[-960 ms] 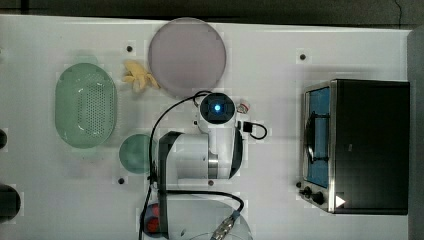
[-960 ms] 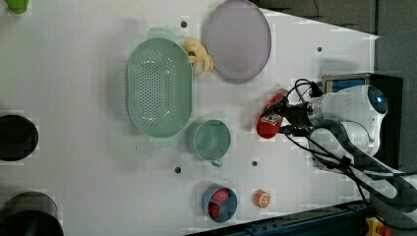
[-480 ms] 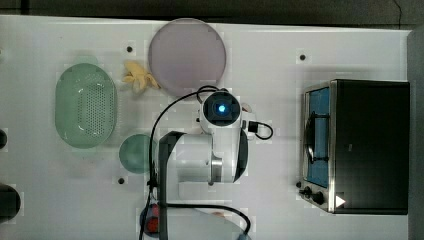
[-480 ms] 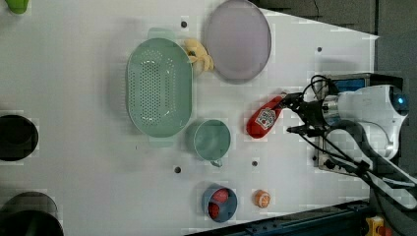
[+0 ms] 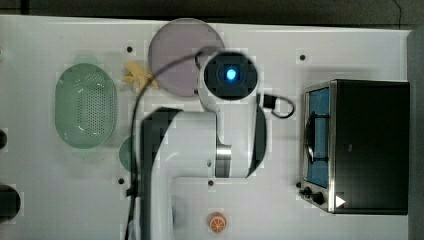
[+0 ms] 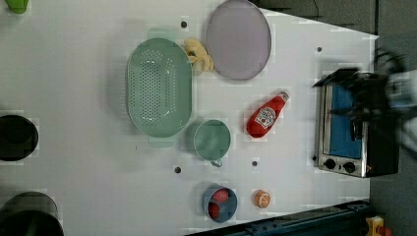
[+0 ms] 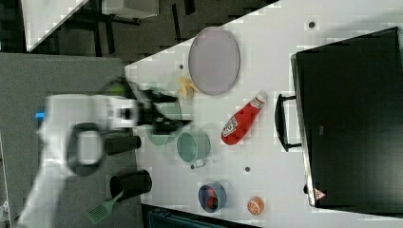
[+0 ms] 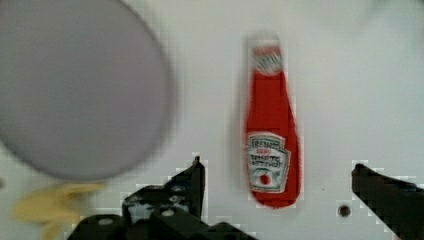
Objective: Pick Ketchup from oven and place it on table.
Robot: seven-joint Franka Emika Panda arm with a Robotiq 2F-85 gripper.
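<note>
White flat worktop (image 6: pixel 74 147) with small dark screw holes carries everything. Small red plastic ketchup bottle (image 6: pixel 266 116), white label and white cap, lies flat on it, free of the gripper (image 8: pixel 280 200), between the mauve round plate (image 6: pixel 238 39) and the black, steel-fronted toaster oven (image 6: pixel 351 128). Gripper spread wide, empty; bottle sits between its dark fingers (image 8: pixel 185 190), long axis running away from them, cap end farthest. Placement looks done.

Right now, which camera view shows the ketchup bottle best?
The wrist view: the ketchup lies flat on the table, with label and cap plain, between the open fingers of the end effector. The left view and right view show it whole but smaller, near the oven.
</note>
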